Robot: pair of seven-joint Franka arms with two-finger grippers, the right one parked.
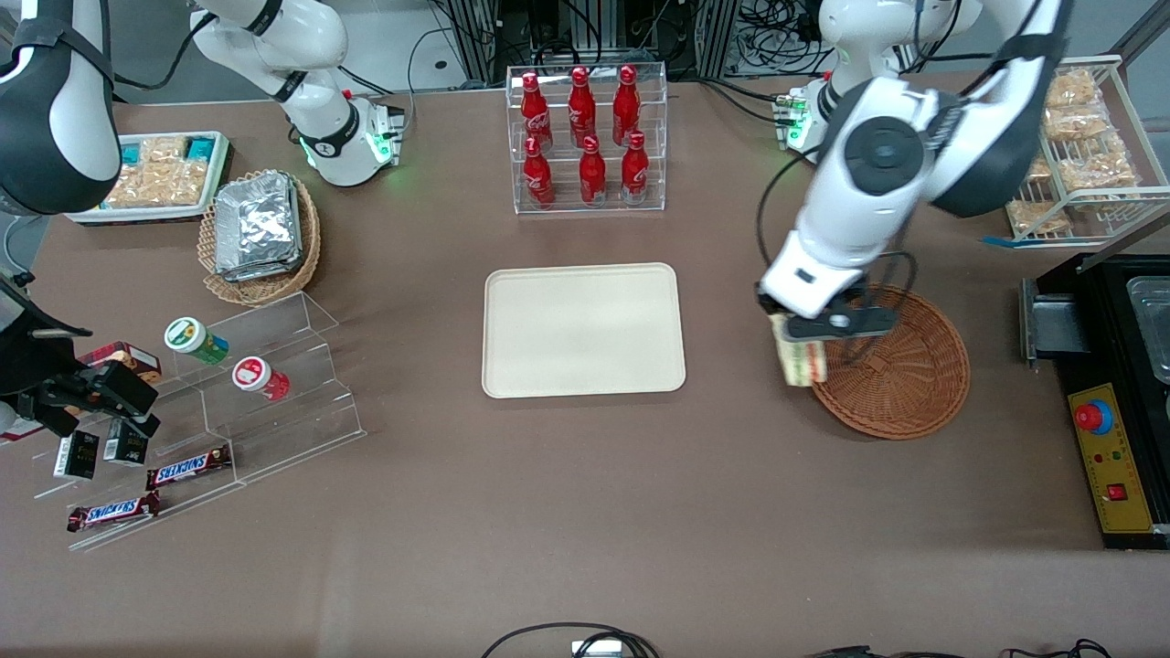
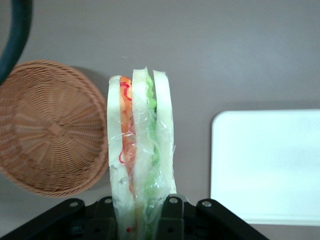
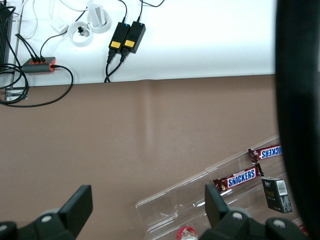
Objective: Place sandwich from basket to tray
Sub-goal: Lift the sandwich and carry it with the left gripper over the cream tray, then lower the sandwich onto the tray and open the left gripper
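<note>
My left gripper point(image 1: 804, 340) is shut on the sandwich point(image 1: 802, 363), a wedge of white bread in clear wrap with orange and green layers point(image 2: 141, 150). It hangs in the air over the edge of the reddish-brown wicker basket point(image 1: 900, 366), on the side toward the tray. The basket point(image 2: 45, 127) holds nothing. The cream tray point(image 1: 583, 329) lies flat at the table's middle with nothing on it, a strip of bare table between it and the sandwich. In the wrist view the tray point(image 2: 265, 165) lies beside the sandwich.
A clear rack of red bottles point(image 1: 587, 137) stands farther from the front camera than the tray. A tan basket of foil packs point(image 1: 259, 233) and clear steps with snacks point(image 1: 228, 393) lie toward the parked arm's end. A black device point(image 1: 1111, 402) and wire snack rack point(image 1: 1083, 151) flank the basket.
</note>
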